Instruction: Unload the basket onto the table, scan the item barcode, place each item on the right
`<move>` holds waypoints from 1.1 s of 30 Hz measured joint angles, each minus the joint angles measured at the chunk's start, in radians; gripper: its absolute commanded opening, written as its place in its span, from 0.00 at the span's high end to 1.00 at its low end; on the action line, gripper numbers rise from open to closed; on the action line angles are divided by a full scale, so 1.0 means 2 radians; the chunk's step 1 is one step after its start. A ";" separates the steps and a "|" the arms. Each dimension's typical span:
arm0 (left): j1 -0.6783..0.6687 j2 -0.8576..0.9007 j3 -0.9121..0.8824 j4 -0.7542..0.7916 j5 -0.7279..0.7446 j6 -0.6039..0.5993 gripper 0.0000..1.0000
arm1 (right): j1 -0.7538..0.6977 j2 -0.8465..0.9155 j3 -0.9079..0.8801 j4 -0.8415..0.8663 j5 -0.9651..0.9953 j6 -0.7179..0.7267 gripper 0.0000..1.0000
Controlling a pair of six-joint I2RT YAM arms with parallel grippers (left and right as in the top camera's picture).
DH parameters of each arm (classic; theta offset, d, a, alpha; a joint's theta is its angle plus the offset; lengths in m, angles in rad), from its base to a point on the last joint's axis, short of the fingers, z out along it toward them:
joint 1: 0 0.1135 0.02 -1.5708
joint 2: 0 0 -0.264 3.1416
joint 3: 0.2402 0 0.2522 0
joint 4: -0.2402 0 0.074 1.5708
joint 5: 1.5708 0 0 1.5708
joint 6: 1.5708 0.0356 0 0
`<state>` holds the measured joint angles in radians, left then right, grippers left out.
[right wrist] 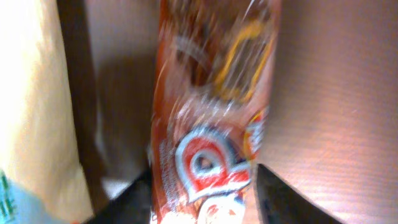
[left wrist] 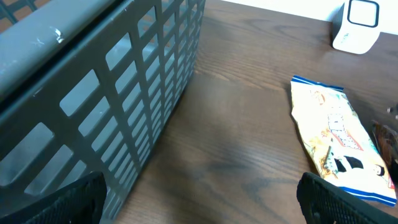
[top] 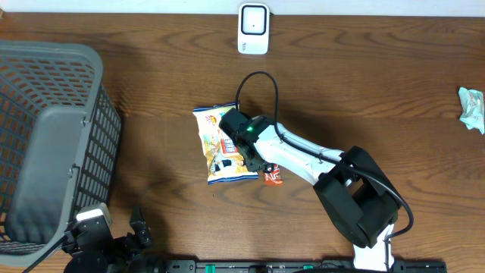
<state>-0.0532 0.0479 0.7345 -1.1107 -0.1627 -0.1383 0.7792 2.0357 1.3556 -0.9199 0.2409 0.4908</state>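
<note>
Right gripper (right wrist: 202, 186) straddles red snack packet (right wrist: 211, 124), well short of barcode scanner (top: 253, 29); clench unclear. Left gripper (left wrist: 202, 202) splayed, empty. Pickup unfinished, scan undone.

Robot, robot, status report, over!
Left hand open, idle by grey plastic basket. Right hand straddling shiny red-brown snack wrapper, grip unclear. Yellow chip bag alongside.
</note>
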 measured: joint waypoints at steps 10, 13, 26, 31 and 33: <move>0.000 0.000 0.000 0.000 0.000 0.000 0.02 | -0.009 0.007 0.007 -0.027 -0.051 -0.082 0.99; 0.000 0.000 0.000 0.000 0.000 0.000 0.02 | -0.022 0.007 0.020 -0.036 -0.157 -0.128 0.99; 0.000 0.000 0.000 0.000 0.000 0.000 0.02 | -0.121 -0.050 0.035 -0.172 -0.609 -0.450 0.99; 0.000 0.000 0.000 0.000 0.000 0.000 0.02 | -0.123 -0.050 0.035 -0.185 -0.712 -0.521 0.99; 0.000 0.000 0.000 0.000 0.000 0.000 0.02 | -0.123 -0.050 0.035 -0.185 -0.744 -0.535 0.99</move>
<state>-0.0532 0.0479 0.7345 -1.1107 -0.1627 -0.1387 0.5323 1.9358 1.4250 -1.2892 -1.2469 -0.5800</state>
